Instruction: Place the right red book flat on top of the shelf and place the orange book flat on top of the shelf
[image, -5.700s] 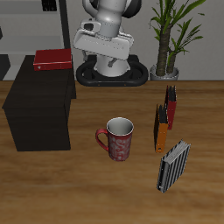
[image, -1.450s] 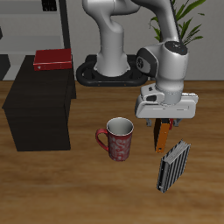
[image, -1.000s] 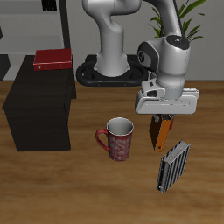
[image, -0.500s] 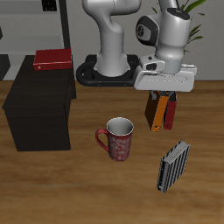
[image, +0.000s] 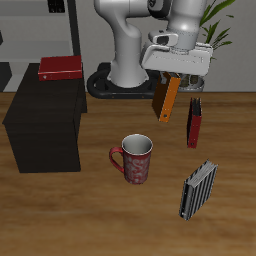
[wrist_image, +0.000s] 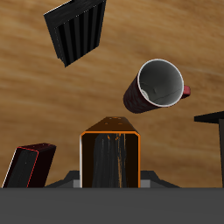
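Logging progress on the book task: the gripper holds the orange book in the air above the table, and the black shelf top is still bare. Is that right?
Not quite. The gripper does hold the orange book in the air, but the shelf top is not bare: the bright red book already lies flat on it, as the exterior view shows.

Even, soft simulator light; both views sharp.

The wooden tabletop (image: 90, 215) is evenly bright with no glare, and no cast shadows show beside the mug (image: 134, 159) and the striped book (image: 197, 190). The black shelf (image: 42, 125) reads flat and dark. The wrist view shows no blur or edge distortion.
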